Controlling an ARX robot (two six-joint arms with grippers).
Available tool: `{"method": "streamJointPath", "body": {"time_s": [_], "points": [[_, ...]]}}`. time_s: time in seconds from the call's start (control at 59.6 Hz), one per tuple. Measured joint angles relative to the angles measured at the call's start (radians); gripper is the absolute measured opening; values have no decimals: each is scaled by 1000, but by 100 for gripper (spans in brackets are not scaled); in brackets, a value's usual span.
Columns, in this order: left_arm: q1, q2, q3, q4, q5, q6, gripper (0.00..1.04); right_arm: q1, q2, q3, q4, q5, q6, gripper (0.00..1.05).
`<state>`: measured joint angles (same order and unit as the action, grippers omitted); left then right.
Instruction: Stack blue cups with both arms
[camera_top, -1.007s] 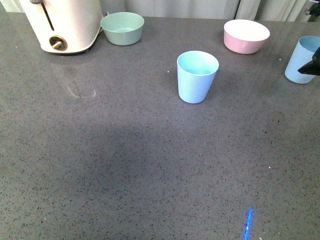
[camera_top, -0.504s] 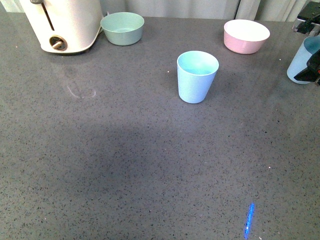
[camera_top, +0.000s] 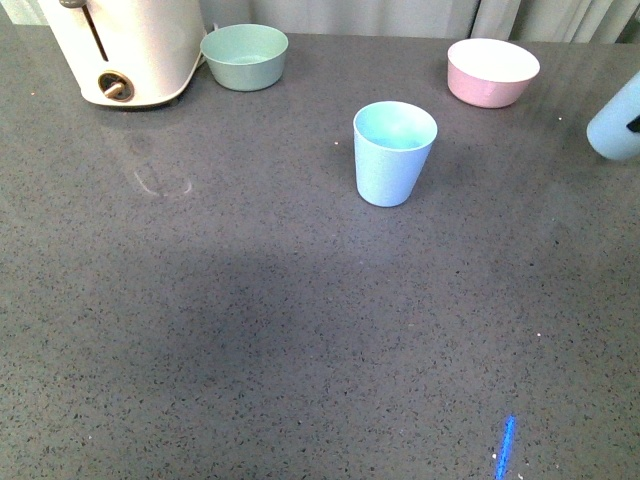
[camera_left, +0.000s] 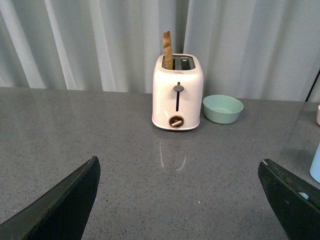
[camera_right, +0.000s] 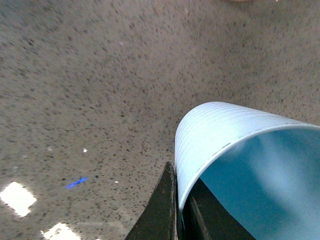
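One pale blue cup (camera_top: 393, 153) stands upright in the middle of the grey counter (camera_top: 250, 330). The second blue cup (camera_top: 617, 127) is at the right edge of the front view, tilted; my right gripper barely shows there. In the right wrist view my right gripper (camera_right: 179, 210) is shut on this blue cup's (camera_right: 225, 135) rim, one finger outside the wall and one inside. My left gripper (camera_left: 180, 200) is open and empty over bare counter, its fingertips (camera_left: 65, 200) far apart. An edge of a blue cup (camera_left: 315, 165) shows at that view's border.
A white toaster (camera_top: 125, 50) stands at the far left, also in the left wrist view (camera_left: 177, 92) with toast in its slot. A green bowl (camera_top: 245, 55) sits beside it and a pink bowl (camera_top: 492, 72) at the far right.
The right-hand cup has tilted, moving further toward the right edge of the front view. The middle cup has not moved.
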<state>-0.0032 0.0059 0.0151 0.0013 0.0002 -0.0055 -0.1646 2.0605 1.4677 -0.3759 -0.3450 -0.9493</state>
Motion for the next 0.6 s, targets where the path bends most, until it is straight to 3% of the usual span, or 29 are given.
{"method": "streamJointPath", "body": {"time_s": [0.168,0.302,0.604], "points": [[0,0,0,0,0,0,96,38,-133,-23,-64,-117,-12,2],[0,0,0,0,0,0,96,132,-264,-51,-113,-183,-13,2],[0,0,0,0,0,0,96,359,-295,-105,-142,-129,-16,2]]}}
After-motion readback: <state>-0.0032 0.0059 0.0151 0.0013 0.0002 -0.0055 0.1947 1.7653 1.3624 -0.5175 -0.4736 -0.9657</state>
